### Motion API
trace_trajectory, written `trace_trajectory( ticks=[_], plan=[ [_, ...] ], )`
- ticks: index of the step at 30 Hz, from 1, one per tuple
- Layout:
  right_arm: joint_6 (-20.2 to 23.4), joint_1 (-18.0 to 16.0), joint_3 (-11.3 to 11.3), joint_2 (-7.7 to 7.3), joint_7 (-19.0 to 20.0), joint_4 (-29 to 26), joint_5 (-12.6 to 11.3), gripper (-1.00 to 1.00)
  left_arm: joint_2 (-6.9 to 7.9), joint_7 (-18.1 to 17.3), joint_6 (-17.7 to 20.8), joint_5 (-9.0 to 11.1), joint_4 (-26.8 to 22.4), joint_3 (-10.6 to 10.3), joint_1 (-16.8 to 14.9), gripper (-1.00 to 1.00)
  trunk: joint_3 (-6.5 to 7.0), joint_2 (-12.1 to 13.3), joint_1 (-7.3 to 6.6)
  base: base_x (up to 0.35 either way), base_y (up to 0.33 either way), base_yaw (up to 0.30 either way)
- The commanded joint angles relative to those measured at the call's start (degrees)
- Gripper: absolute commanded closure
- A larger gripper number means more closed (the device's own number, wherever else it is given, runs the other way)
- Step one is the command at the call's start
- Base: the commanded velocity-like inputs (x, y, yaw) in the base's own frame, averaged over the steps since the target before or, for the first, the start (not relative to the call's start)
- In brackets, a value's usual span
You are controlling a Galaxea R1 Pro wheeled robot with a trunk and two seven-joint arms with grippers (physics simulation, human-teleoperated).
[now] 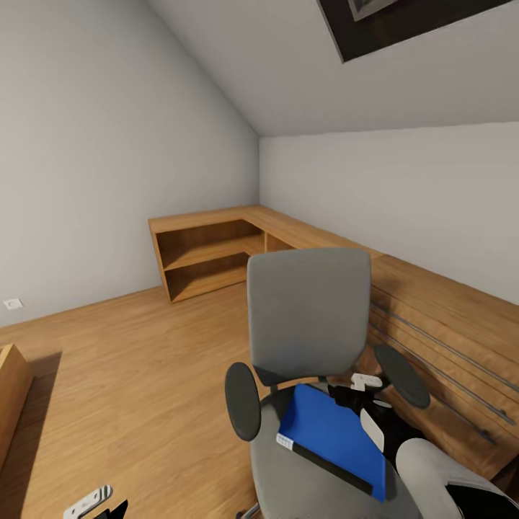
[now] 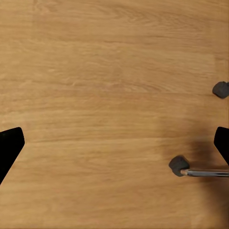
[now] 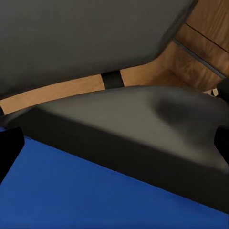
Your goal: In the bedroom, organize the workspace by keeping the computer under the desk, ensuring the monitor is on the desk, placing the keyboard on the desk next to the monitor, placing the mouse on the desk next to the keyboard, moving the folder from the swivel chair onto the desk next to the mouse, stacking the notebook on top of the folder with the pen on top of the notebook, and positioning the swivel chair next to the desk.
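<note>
The grey swivel chair (image 1: 306, 317) stands close in front of me on the wooden floor, its back towards the room corner. The blue folder (image 1: 331, 436) with its dark spine lies flat on the seat. My right gripper (image 1: 360, 402) hovers open over the folder's far right edge, between the armrests. In the right wrist view the gripper (image 3: 114, 152) has its fingers wide apart, with the folder (image 3: 86, 195) just below them and the chair seat (image 3: 143, 129) beyond. My left gripper (image 2: 114, 148) hangs open above bare floor. The desk, monitor, keyboard, mouse, notebook, pen and computer are out of view.
A low wooden shelf unit (image 1: 209, 252) runs along the far walls, and a wooden panel (image 1: 447, 324) sits close behind the chair on the right. Wooden furniture (image 1: 11, 389) stands at the left edge. Chair castors (image 2: 178, 165) and a chrome leg (image 2: 205, 172) lie under my left gripper.
</note>
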Motion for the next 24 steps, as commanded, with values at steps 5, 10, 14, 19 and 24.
trace_trajectory(
  ticks=[5, 10, 14, 19, 24],
  plan=[
    [0.2, 0.0, -0.3, 0.01, 0.3, -0.1, -0.3, -1.00, -0.03, -0.1, 0.4, 0.5, -0.1, 0.1, 0.0, -1.00, -0.96, -2.0, 1.10, 0.000, 0.000, 0.000],
    [0.2, 0.0, -0.3, 0.01, 0.3, -0.1, -0.3, -1.00, -0.04, -0.1, 0.4, 0.5, -0.1, 0.1, 0.0, -1.00, -1.14, -2.4, 1.32, 0.000, 0.000, 0.000],
    [0.2, 0.0, -0.3, 0.01, 0.3, 0.0, -0.3, -1.00, -0.01, -0.1, 0.4, 0.5, -0.1, 0.1, 0.0, -1.00, -1.14, -2.4, 1.32, 0.000, 0.000, 0.000],
    [0.2, 0.0, -0.3, 0.01, 0.3, -0.1, -0.3, -1.00, 0.01, -0.1, 0.4, 0.5, -0.1, 0.1, -0.1, -1.00, -1.14, -2.4, 1.32, 0.000, 0.000, 0.000],
    [0.2, 0.0, -0.3, 0.01, 0.3, -0.1, -0.3, -1.00, 0.00, -0.1, 0.4, 0.5, -0.1, 0.2, -0.1, -1.00, -2.03, -4.5, 2.42, 0.000, 0.000, 0.000]
  ],
)
